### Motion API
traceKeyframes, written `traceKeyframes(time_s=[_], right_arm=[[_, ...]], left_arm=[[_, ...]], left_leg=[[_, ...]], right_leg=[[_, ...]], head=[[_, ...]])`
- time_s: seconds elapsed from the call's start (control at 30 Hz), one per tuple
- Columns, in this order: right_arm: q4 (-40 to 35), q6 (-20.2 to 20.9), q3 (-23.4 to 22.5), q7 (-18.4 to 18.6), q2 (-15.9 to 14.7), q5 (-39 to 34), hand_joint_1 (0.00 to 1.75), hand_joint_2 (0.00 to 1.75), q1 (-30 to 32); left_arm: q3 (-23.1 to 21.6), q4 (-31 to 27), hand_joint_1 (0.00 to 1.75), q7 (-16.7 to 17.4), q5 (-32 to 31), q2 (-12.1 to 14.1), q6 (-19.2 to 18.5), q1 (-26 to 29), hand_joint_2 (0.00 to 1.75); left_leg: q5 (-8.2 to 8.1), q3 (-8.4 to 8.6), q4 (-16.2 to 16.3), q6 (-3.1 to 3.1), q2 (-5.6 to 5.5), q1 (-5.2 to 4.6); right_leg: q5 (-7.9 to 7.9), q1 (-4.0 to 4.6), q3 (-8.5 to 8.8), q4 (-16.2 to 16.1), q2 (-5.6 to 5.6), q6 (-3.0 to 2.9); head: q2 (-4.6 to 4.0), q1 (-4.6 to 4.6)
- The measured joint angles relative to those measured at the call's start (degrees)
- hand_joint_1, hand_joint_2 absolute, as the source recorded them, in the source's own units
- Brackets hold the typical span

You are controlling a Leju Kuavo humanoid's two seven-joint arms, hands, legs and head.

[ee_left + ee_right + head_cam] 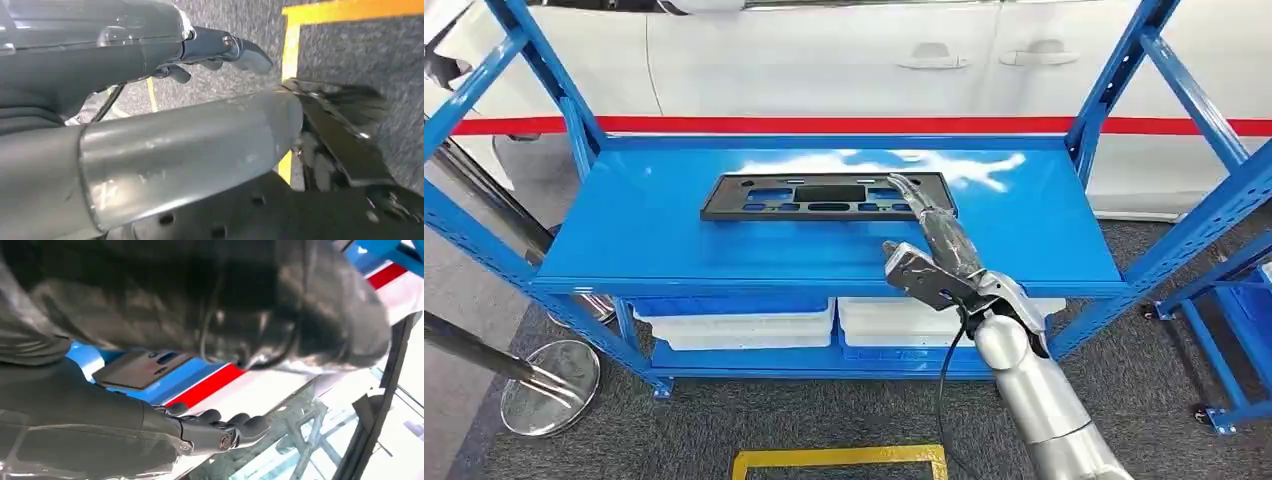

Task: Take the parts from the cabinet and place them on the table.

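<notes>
Blue shelving (674, 240) stands on grey carpet before a white car (824, 60) (a red stripe runs along it). On the top shelf lies a flat black part (824, 196). Reaching over that shelf, the right hand (929, 225) has its fingers stretched out and apart, fingertips at the part's far edge, holding nothing. Whether they touch it I cannot tell. Hanging over the carpet, the left hand (220, 50) is empty, fingers loosely extended.

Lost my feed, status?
Right hand open, reaching over the black part. Part flat on blue shelf, ungripped. Left hand empty, hanging low. Nothing blocking.
</notes>
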Motion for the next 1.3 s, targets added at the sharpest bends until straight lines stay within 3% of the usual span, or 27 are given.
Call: traceKeyframes(time_s=[0.03,0.1,0.13,0.17,0.27,0.3,0.33,0.4,0.43,0.47,0.5,0.53,0.6,0.7,0.77,0.8,0.83,0.93,0.97,1.0,1.03,1.1,1.13,1.17,1.2,1.27,1.3], right_arm=[[0.00,0.02,-0.02,0.09,0.02,-0.02,0.00,0.00,-0.02],[0.00,0.17,0.00,0.11,0.02,-0.04,0.00,0.00,-0.04],[0.00,0.56,0.06,0.22,0.09,-0.02,0.00,0.00,-0.09],[-0.02,0.77,0.09,0.35,0.11,-0.02,0.00,0.00,-0.34],[-0.37,0.94,0.26,0.50,0.33,0.31,0.00,0.00,-0.31],[-0.37,0.94,0.28,0.61,0.33,0.37,0.00,0.00,-0.29],[-0.50,0.92,0.33,0.70,0.33,0.44,0.00,0.00,-0.32],[-0.57,0.92,0.57,0.79,0.33,0.59,0.00,0.00,0.14],[-0.66,0.94,0.72,0.79,0.33,0.68,0.00,0.00,0.64],[-0.68,0.92,0.87,0.79,0.33,0.70,0.00,0.00,1.03],[-0.70,0.92,1.14,0.83,0.33,0.74,0.00,0.00,1.27],[-0.83,0.92,1.29,0.83,0.33,0.81,0.00,0.00,1.39],[-1.12,0.92,1.29,0.85,0.33,0.83,0.00,0.00,1.43],[-1.66,0.96,1.57,1.01,0.31,0.90,0.00,0.00,1.91],[-2.25,0.94,1.62,1.05,0.28,0.90,0.00,0.00,2.08],[-2.49,0.94,1.64,1.07,0.26,0.92,0.00,0.00,2.22],[-2.62,0.92,1.64,1.09,0.26,0.92,0.00,0.00,2.19],[-2.71,0.94,2.03,1.09,0.26,0.92,0.00,0.00,2.62],[-2.69,0.96,2.10,1.11,0.26,0.92,0.00,0.00,2.85],[-2.69,0.94,2.12,1.11,0.26,0.92,0.00,0.00,2.99],[-2.69,0.96,2.12,1.11,0.26,0.92,0.00,0.00,3.07],[-2.71,0.94,2.18,1.11,0.26,0.92,0.00,0.00,3.06],[-2.67,0.94,2.23,1.09,0.26,0.92,0.00,0.00,3.05],[-2.69,0.94,2.25,1.09,0.26,0.92,0.00,0.00,3.08],[-2.71,0.98,2.25,1.16,0.26,0.96,0.00,0.00,3.12],[-2.91,0.96,2.27,1.11,0.26,0.94,0.00,0.00,3.02],[-3.10,0.94,2.27,1.16,0.17,0.92,0.00,0.00,3.06]], left_arm=[[0.00,0.00,0.00,0.02,-0.20,0.00,0.04,0.01,0.00],[0.00,0.00,0.00,0.02,-0.37,0.00,0.04,0.19,0.00],[0.00,0.02,0.00,0.02,-0.41,0.00,0.00,0.12,0.00],[0.00,0.00,0.00,0.02,-0.48,0.00,-0.02,0.05,0.00],[0.00,0.00,0.00,0.00,-0.61,-0.02,-0.02,-0.03,0.00],[0.00,0.00,0.00,0.00,-0.61,-0.02,-0.02,0.00,0.00],[0.00,0.00,0.00,0.00,-0.63,-0.02,-0.02,-0.03,0.00],[0.00,0.00,0.00,-0.04,-0.63,-0.02,0.00,-0.12,0.00],[0.00,0.00,0.00,-0.04,-0.65,-0.02,0.00,-0.12,0.00],[0.00,0.00,0.00,-0.07,-0.66,-0.02,0.00,-0.07,0.00],[0.00,0.00,0.00,-0.07,-0.66,-0.04,0.00,-0.01,0.00],[0.00,0.00,0.00,-0.07,-0.70,-0.09,-0.02,0.04,0.00],[0.02,0.02,0.00,-0.07,-0.70,-0.31,-0.02,0.21,0.00],[0.02,0.11,0.00,-0.04,-0.61,-0.66,0.02,-0.19,0.00],[0.04,0.09,0.00,0.09,-0.66,-0.63,0.00,-0.12,0.00],[0.04,0.09,0.00,0.11,-0.68,-0.46,0.00,-0.10,0.00],[0.04,0.09,0.00,0.09,-0.68,-0.46,0.00,-0.21,0.00],[0.04,0.09,0.00,0.11,-0.68,-0.48,-0.09,-0.24,0.00],[0.04,0.09,0.00,0.11,-0.70,-0.48,-0.09,-0.09,0.00],[0.04,0.09,0.00,0.11,-0.70,-0.46,-0.07,0.04,0.00],[0.04,0.09,0.00,0.11,-0.70,-0.46,-0.07,0.08,0.00],[0.04,0.09,0.00,0.11,-0.70,-0.37,0.00,0.15,0.00],[0.04,0.09,0.00,0.11,-0.70,-0.37,0.00,0.26,0.00],[0.04,0.09,0.00,0.11,-0.70,-0.37,0.00,0.09,0.00],[0.04,0.09,0.00,0.11,-0.70,-0.37,0.00,0.02,0.00],[0.07,0.09,0.00,0.15,-0.72,-0.37,-0.02,0.14,0.00],[0.07,0.09,0.00,0.17,-0.70,-0.44,-0.02,0.13,0.00]], left_leg=[[3.25,1.15,-4.38,-0.14,0.03,0.18],[11.93,2.97,-13.08,-0.08,0.34,0.37],[10.07,2.88,-12.99,0.55,0.47,-0.21],[10.64,3.20,-12.78,1.23,0.30,-0.29],[10.31,4.45,-13.56,2.45,-0.02,-0.01],[10.04,5.09,-13.90,2.85,0.01,-0.03],[9.75,5.54,-14.06,3.24,0.00,-0.05],[8.85,6.31,-14.05,3.55,-0.07,-0.13],[8.32,6.89,-14.05,3.58,-0.21,-0.20],[7.77,7.63,-14.05,3.57,-0.34,-0.24],[7.14,8.50,-14.05,3.53,-0.45,-0.31],[6.49,9.47,-14.05,3.48,-0.48,-0.42],[5.25,10.41,-14.35,3.24,-0.47,-0.50],[4.17,11.64,-14.55,2.01,-0.61,-0.69],[4.51,12.09,-13.56,1.28,-0.53,-0.87],[4.36,11.41,-11.36,1.15,-0.28,-0.68],[3.76,9.47,-7.67,0.92,-0.14,-0.63],[-1.99,2.15,2.84,-0.19,-0.10,-0.21],[-2.39,0.69,3.76,-0.22,-0.07,-0.15],[-1.18,0.54,2.27,-0.11,-0.03,-0.13],[1.61,1.35,-1.37,-0.04,-0.02,-0.13],[9.81,4.07,-11.28,0.56,0.05,-0.14],[10.12,4.16,-12.85,0.79,0.07,-0.51],[8.60,4.33,-13.19,1.27,0.13,-0.65],[9.50,4.64,-13.16,1.73,0.10,-0.71],[9.32,5.25,-13.51,2.43,-0.01,-0.51],[9.34,5.92,-14.10,2.67,0.01,-0.25]], right_leg=[[-0.70,-0.14,0.99,0.03,0.00,0.27],[-2.12,-0.24,2.22,0.04,-0.11,0.95],[-2.54,-0.16,2.66,0.22,0.00,1.40],[-2.86,-0.11,2.47,0.17,-0.03,1.86],[-2.52,-0.25,2.30,1.67,-0.04,2.72],[-2.20,-0.36,1.14,4.51,-0.08,2.84],[-2.89,-0.33,-1.24,8.23,-0.08,2.96],[-6.73,-0.37,-7.07,16.06,-0.09,3.24],[-8.29,-0.36,-9.25,18.21,-0.09,3.31],[-8.28,-0.34,-10.39,18.25,-0.09,3.21],[-6.59,-0.32,-10.31,16.05,-0.08,3.01],[-3.63,-0.26,-9.32,12.05,-0.08,2.73],[4.65,0.35,-6.89,2.76,-0.17,1.36],[4.35,0.86,-6.72,1.20,-0.10,0.82],[4.12,0.28,-5.30,0.53,0.00,0.19],[3.82,0.22,-4.39,0.07,-0.06,-0.10],[3.35,0.14,-3.82,-0.06,-0.10,-0.54],[1.94,0.16,-2.55,-0.04,-0.08,-0.62],[1.38,0.16,-1.85,-0.02,-0.03,-0.59],[0.83,0.15,-1.09,-0.02,0.07,-0.52],[0.18,0.14,-0.16,-0.02,0.11,-0.38],[-1.19,0.15,1.58,-0.02,0.06,0.03],[-1.67,0.33,2.00,0.32,0.04,0.37],[-2.08,0.44,1.78,0.25,0.18,0.87],[-2.38,0.42,1.90,0.05,0.18,1.22],[-2.22,0.52,2.38,0.61,0.18,1.68],[-2.50,0.34,1.77,2.01,0.11,1.92]], head=[[0.00,0.00],[0.02,0.02],[0.02,0.02],[0.00,0.02],[0.00,0.00],[0.00,0.02],[0.00,0.04],[0.00,0.00],[0.02,0.02],[0.00,0.00],[0.00,0.02],[0.00,0.02],[0.00,0.02],[0.00,0.07],[0.00,0.00],[0.00,0.04],[0.00,0.00],[0.02,0.02],[0.00,0.00],[0.00,0.00],[0.00,0.02],[0.00,0.02],[0.00,0.04],[0.00,0.02],[0.00,0.00],[0.02,0.00],[0.00,0.04]])
